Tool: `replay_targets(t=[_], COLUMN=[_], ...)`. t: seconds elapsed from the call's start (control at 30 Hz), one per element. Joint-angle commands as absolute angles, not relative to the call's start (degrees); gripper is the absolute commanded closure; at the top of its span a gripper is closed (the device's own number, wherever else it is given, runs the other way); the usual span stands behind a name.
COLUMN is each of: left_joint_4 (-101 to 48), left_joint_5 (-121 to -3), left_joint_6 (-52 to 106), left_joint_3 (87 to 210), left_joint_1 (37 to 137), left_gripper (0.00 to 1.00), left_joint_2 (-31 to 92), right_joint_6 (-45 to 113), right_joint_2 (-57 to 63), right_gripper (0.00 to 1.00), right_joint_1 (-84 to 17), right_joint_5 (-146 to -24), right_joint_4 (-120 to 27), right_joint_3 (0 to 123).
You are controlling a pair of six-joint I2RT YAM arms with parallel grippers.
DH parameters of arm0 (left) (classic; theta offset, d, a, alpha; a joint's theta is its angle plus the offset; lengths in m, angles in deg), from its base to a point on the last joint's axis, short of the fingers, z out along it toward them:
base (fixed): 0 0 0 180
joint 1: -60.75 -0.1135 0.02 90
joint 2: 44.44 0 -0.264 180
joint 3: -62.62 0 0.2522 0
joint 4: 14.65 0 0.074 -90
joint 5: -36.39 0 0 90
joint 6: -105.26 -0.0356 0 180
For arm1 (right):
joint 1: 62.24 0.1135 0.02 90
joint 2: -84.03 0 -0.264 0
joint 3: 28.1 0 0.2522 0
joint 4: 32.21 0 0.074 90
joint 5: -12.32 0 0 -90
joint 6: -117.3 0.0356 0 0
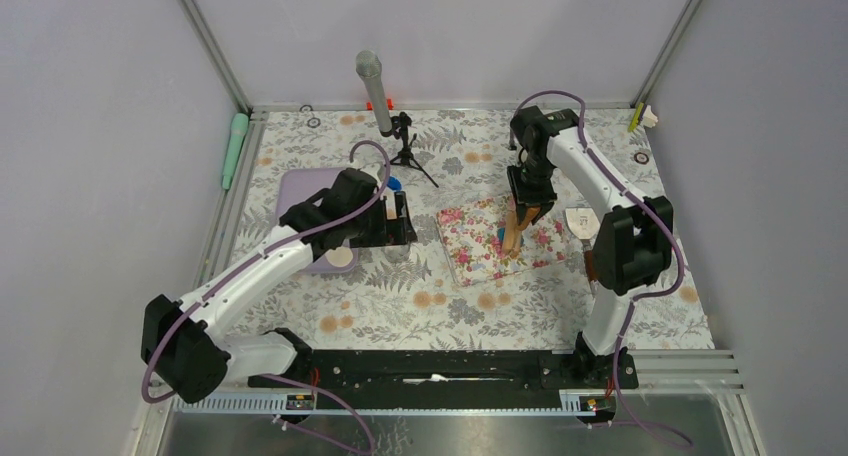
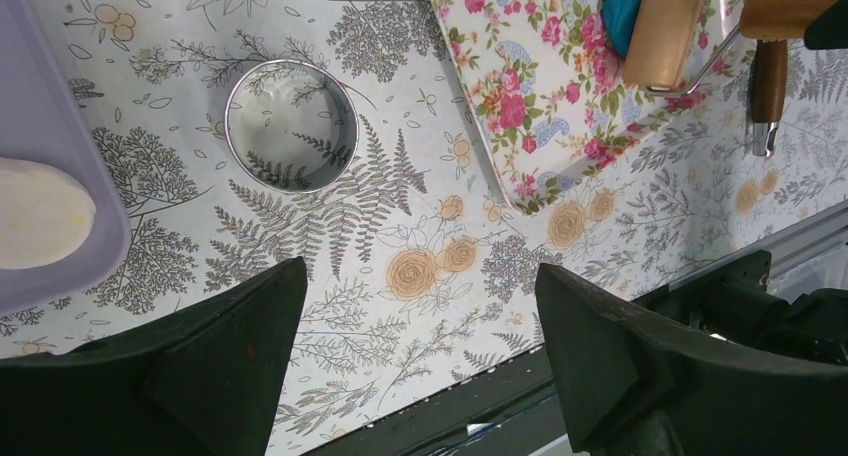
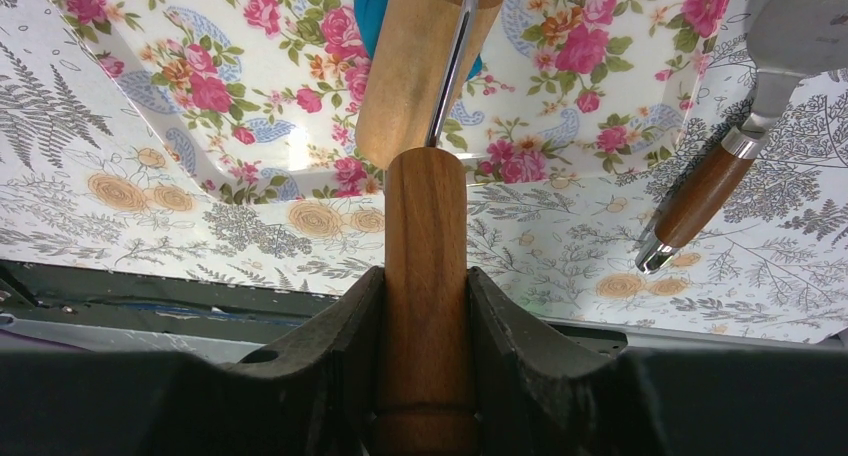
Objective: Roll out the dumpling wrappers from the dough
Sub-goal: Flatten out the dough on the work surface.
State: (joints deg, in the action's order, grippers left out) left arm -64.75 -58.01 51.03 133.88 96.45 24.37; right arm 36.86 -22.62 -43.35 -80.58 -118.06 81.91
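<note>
The blue dough (image 3: 372,11) lies on the floral pink mat (image 3: 250,86), mostly hidden under the drum of a wooden roller (image 3: 415,66). My right gripper (image 3: 425,286) is shut on the roller's handle, above the mat. My left gripper (image 2: 420,306) hangs open over the patterned tablecloth with nothing between its fingers, left of the mat. In the left wrist view the dough (image 2: 620,11) peeks out beside the drum (image 2: 672,26). No dumpling wrappers can be made out. A small blue bit (image 1: 393,184) shows by the left wrist; I cannot tell what it is.
A metal ring cutter (image 2: 229,126) stands on the cloth ahead of the left gripper. A purple tray (image 2: 50,146) at the left holds a pale disc (image 2: 40,211). A wood-handled spatula (image 3: 705,196) lies right of the mat. A microphone on a tripod (image 1: 375,91) stands at the back.
</note>
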Motion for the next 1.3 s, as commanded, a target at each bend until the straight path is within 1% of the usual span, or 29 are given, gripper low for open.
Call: replay_targets(t=[0.0,0.27,0.47,0.9,1.13,1.27], left_joint_4=[-63.0,-62.8,-62.9,-62.4,-62.0,-62.2], left_joint_5=[-61.3,-62.2,-62.6,-64.1,-65.0,-65.4], left_joint_6=[49.8,49.4,49.7,48.9,48.7,48.4], left_joint_3=[135.4,137.1,137.7,139.8,139.2,139.3], left_joint_1=[96.1,96.1,96.2,96.2,96.3,96.5], left_gripper=[0.08,0.07,0.06,0.06,0.06,0.06], left_joint_2=[26.0,27.7,28.5,32.0,32.0,32.9], right_joint_6=[37.7,37.6,38.1,42.8,44.1,44.4], right_joint_2=[-28.0,-35.1,-38.7,-40.1,-39.3,-39.0], right_gripper=[1.00,1.00,1.00,1.00,1.00,1.00], right_joint_1=[-43.7,-44.1,-44.8,-44.6,-44.3,-43.1], right_joint_5=[-80.7,-82.4,-82.3,-84.1,-88.5,-88.7], right_joint_4=[-113.7,-113.8,-112.7,-109.1,-105.8,-105.3], right_joint_3=[80.0,85.7,85.3,89.3,89.6,91.4])
